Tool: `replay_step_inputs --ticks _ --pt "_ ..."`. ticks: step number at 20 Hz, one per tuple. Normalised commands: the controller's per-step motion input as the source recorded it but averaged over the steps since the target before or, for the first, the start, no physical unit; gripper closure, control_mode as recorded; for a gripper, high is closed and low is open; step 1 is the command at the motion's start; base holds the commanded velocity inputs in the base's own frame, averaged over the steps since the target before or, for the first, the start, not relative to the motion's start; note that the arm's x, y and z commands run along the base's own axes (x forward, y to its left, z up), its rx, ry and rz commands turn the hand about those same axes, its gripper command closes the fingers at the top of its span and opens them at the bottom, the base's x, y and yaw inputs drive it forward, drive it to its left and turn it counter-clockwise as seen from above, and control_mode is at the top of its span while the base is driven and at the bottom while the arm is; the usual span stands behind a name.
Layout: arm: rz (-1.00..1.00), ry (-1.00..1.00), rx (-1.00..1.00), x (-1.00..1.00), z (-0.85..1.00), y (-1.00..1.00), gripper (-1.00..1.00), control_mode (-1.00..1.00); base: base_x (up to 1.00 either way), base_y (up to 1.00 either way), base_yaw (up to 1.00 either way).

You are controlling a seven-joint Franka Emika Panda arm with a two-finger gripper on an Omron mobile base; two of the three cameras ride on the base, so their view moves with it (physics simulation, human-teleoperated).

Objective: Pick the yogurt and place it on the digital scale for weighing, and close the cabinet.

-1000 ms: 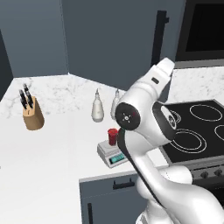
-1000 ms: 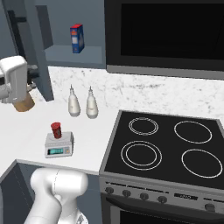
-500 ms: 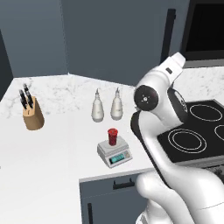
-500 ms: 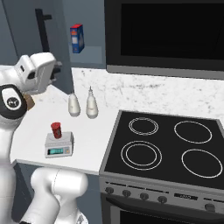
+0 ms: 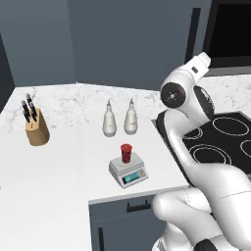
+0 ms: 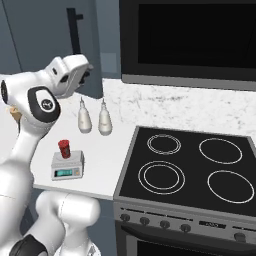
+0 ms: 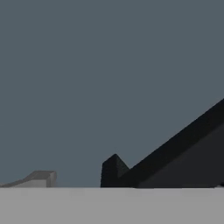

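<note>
Standing on the flat plate of the digital scale (image 5: 128, 173), the yogurt (image 5: 126, 153) lay well below my gripper (image 6: 86, 73) and apart from it, upright, just above the teal display. I saw the gripper raised against the face of the cabinet (image 6: 52, 37), close beside its black bar handle (image 6: 75, 30); the jaws stood wide apart and held nothing. Through the hand camera the grey-blue door panel lay directly ahead of the jaws, the dark bar crossing the lower corner. Two pale bottles (image 5: 119, 118) stood on the counter (image 5: 59, 166) behind the scale, far beneath the fingers.
</note>
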Motion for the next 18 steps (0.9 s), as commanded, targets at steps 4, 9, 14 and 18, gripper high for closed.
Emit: replay_step_inputs --ticks 4,9,14,18 --pt "0.00 0.00 0.00 0.83 -0.08 -0.01 -1.00 -1.00 0.00 0.00 0.00" --pt "0.00 0.00 0.00 0.89 -0.08 0.00 -1.00 -1.00 0.00 0.00 0.00" --pt "0.00 0.00 0.00 0.78 -0.05 0.00 -1.00 -1.00 0.00 0.00 0.00" --pt "0.00 -0.01 0.00 0.78 -0.19 0.00 -1.00 -1.00 0.00 0.00 0.00"
